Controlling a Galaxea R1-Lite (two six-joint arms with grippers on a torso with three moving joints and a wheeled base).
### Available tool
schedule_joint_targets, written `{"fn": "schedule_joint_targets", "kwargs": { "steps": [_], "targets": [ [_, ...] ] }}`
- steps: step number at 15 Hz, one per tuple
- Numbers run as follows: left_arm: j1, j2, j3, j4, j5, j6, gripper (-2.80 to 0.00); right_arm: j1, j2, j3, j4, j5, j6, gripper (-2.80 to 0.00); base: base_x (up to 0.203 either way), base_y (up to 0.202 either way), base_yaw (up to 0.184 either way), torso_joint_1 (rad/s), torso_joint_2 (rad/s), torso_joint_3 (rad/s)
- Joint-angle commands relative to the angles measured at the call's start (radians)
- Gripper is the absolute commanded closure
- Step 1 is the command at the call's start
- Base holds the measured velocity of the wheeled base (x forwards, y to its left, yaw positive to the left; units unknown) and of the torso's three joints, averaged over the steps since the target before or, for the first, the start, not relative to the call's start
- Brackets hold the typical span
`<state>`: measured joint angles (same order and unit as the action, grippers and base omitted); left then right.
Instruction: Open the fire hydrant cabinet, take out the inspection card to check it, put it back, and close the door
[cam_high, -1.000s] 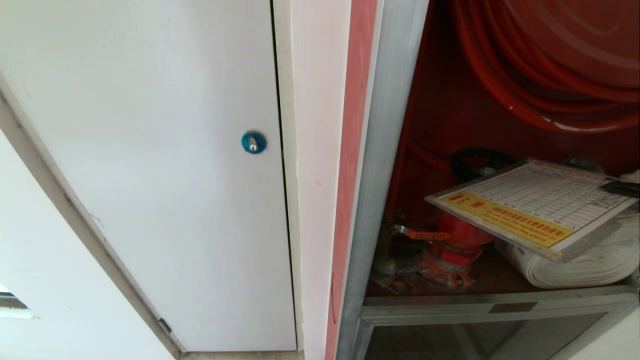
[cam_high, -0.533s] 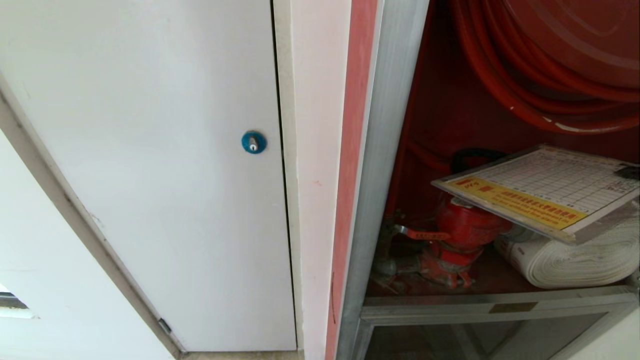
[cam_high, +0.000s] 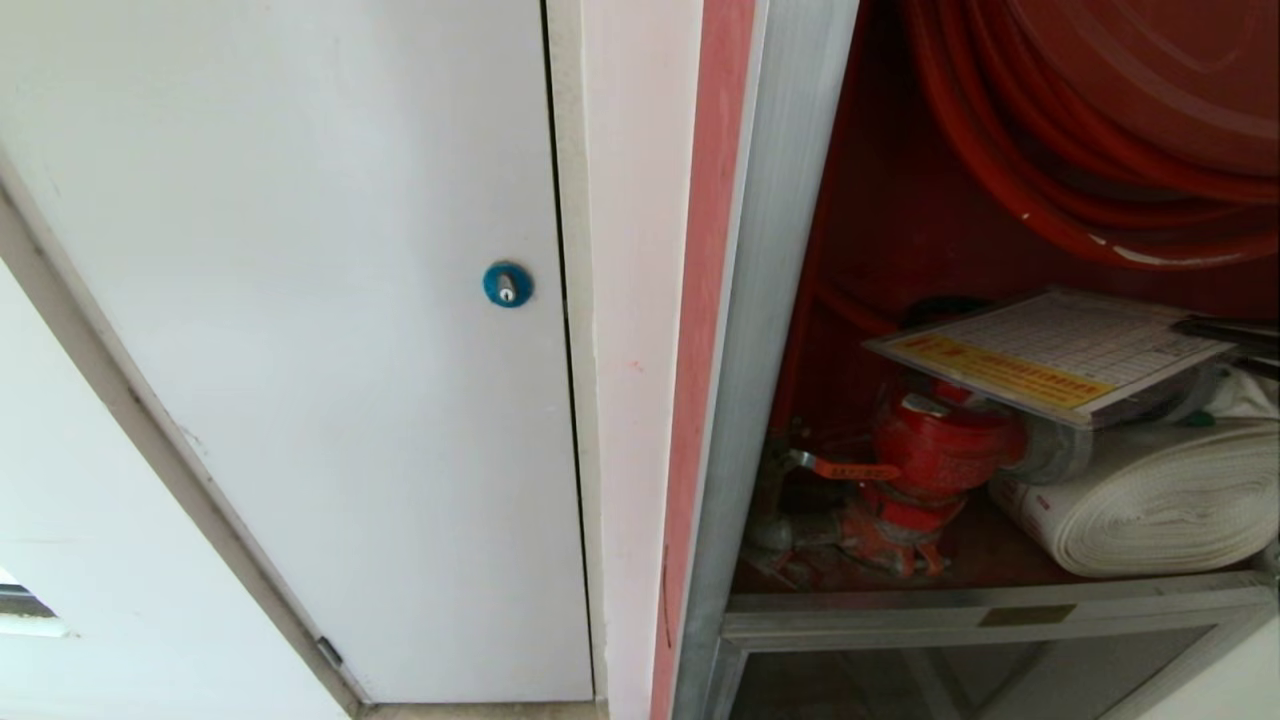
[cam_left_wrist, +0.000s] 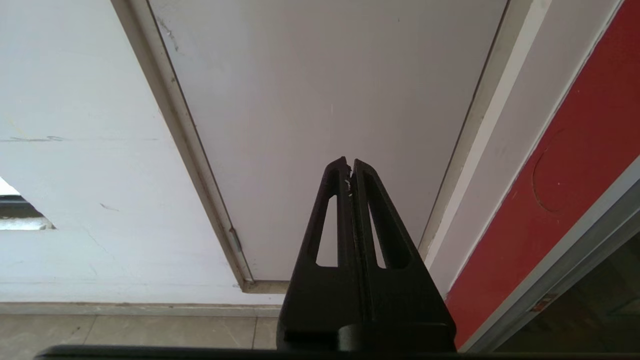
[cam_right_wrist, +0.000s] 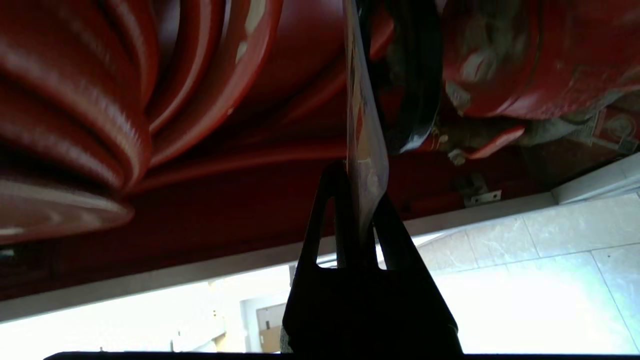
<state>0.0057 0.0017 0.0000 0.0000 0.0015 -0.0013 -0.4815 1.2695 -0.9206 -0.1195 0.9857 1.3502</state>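
Head view is showing the tall silver aluminium-framed fire hydrant cabinet (cam_high: 780, 300) standing open, its red inside partly cut off at the right edge. The flat laminated white inspection card (cam_high: 1050, 352) with a yellow strip is hanging nearly level above the red valve (cam_high: 930, 450) and the white rolled hose (cam_high: 1160, 495); its long axis is running left to right, the yellow strip facing outward. The right gripper (cam_right_wrist: 361, 200) is mostly hidden there, only a dark tip at the card's right end. The right wrist view is showing its fingers clamped on the card's edge. The left gripper (cam_left_wrist: 350, 165) is idling with fingers together before a white flush panel (cam_high: 300, 300).
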Motion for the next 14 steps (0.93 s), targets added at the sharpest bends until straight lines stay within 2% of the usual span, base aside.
{"fn": "schedule_joint_targets", "kwargs": {
  "steps": [1, 8, 14],
  "targets": [
    [0.000, 0.001, 0.002, 0.000, 0.000, 0.000, 0.00, 0.000, 0.065, 0.000, -0.021, 0.007, 0.007, 0.00, 0.000, 0.000, 0.000, 0.000, 0.00, 0.000],
    [0.000, 0.001, 0.002, 0.000, 0.000, 0.000, 0.00, 0.006, 0.149, -0.004, -0.109, 0.008, 0.006, 0.00, 0.000, 0.000, 0.000, 0.000, 0.00, 0.000],
    [0.000, 0.001, 0.002, 0.000, 0.000, 0.000, 0.00, 0.070, 0.179, -0.003, -0.111, -0.002, -0.016, 0.00, 0.000, 0.000, 0.000, 0.000, 0.00, 0.000]
  ]
}}
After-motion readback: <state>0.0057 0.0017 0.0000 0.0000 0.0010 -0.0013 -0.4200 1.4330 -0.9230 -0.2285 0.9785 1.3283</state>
